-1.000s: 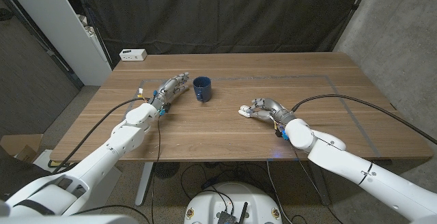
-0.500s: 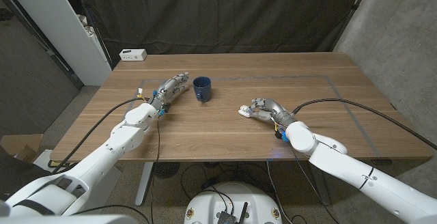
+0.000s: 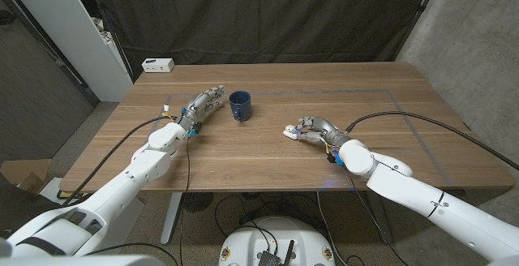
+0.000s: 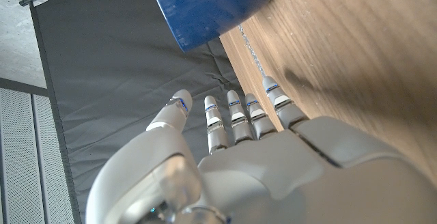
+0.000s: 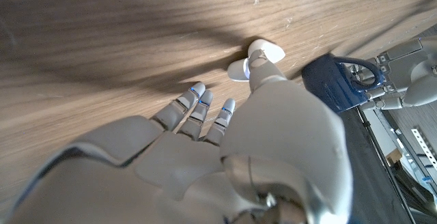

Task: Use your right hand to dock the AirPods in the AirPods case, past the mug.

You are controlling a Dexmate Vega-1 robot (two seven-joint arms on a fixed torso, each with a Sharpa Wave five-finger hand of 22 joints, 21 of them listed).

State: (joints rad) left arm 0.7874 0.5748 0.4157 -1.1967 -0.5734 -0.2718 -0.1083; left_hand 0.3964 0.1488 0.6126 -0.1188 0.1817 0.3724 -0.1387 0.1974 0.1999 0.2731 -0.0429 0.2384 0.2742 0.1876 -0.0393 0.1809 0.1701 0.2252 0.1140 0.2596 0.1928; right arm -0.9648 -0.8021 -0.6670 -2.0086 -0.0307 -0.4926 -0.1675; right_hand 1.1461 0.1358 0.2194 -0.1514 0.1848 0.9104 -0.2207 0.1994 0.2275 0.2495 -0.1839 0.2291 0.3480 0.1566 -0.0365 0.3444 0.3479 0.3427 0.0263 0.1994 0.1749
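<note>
A small white AirPods case (image 3: 288, 132) lies on the wooden table (image 3: 268, 165), right of the middle. My right hand (image 3: 314, 129) is just to the right of it with its fingers curled in. In the right wrist view the thumb tip (image 5: 263, 70) touches the white case (image 5: 254, 54), which looks open; the earbuds themselves cannot be made out. The blue mug (image 3: 239, 105) stands upright left of the case, also the blue mug (image 5: 336, 84). My left hand (image 3: 203, 104) stands beside the mug on its far left, fingers straight and holding nothing. The left wrist view has the mug (image 4: 212, 5) just beyond those fingertips (image 4: 235, 108).
A small white box (image 3: 158, 65) sits at the table's back left corner. A white shelf unit (image 3: 77, 31) stands left of the table and a black curtain hangs behind it. Bare wood stretches to the right and front of my right hand.
</note>
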